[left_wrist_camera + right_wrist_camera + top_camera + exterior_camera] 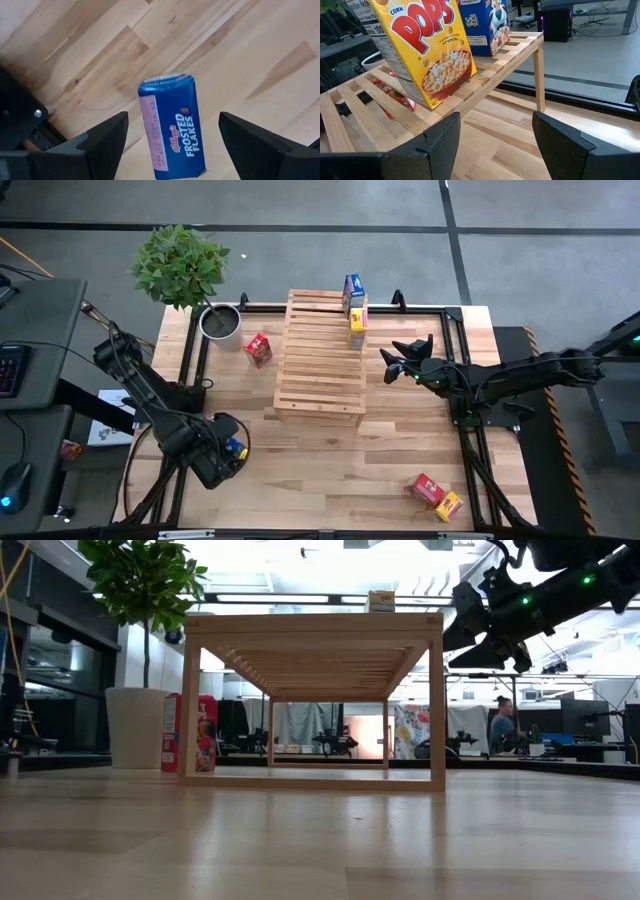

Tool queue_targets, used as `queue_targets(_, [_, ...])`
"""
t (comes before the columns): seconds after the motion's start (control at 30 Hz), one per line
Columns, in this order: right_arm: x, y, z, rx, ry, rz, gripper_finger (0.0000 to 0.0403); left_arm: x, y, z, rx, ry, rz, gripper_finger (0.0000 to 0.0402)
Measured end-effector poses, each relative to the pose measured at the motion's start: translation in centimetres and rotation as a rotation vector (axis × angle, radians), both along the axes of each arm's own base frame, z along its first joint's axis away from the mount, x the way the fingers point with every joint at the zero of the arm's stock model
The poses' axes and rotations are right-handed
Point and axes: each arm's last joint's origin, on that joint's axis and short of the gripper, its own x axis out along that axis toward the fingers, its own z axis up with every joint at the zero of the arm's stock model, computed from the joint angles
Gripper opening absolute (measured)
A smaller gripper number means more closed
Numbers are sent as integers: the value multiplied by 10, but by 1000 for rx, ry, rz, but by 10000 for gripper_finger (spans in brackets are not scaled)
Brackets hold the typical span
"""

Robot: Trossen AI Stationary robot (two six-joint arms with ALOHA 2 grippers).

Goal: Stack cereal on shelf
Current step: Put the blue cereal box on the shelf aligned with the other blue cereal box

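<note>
Down at the near left corner of the plank tabletop (330,455), the left gripper (172,137) points at the wood with its two dark fingers (107,137) spread wide. A small blue cardboard cereal box printed "Frosted Flakes" (172,125) stands upright on the planks between them, touching neither finger.

Across the table, the right gripper (495,137) hovers just beside the right edge of the large pale wooden slatted shelf (320,360), its fingers parted and holding nothing. Directly ahead of it, on the shelf's top right corner, a yellow cardboard box marked "Corn Pops" (422,45) stands upright. A second blue cereal box (482,25) stands upright just behind the yellow one.

A small red cereal box (258,349) stands on the tabletop just left of the shelf. Near it, at the far left corner, is a leafy green plant in a white pot (219,321). Well apart from all this, at the near right corner, another red box (427,488) and a yellow-orange box (449,505) lie on the planks, touching each other.

In the room beyond the table, a person sits at a desk (502,722).
</note>
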Motion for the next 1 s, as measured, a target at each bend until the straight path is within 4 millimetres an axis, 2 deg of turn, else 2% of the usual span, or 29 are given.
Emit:
queue_targets(0.27, [0, 0, -1, 0, 6, 0, 241, 5, -6, -10, 24, 29, 1, 301])
queue_targets(0.63, [0, 0, -1, 2, 5, -1, 241, 14, -17, -37, 90, 152, -22, 301])
queue_targets(1.0, [0, 0, -1, 2, 5, -1, 241, 22, -19, -51, 157, 178, -26, 301])
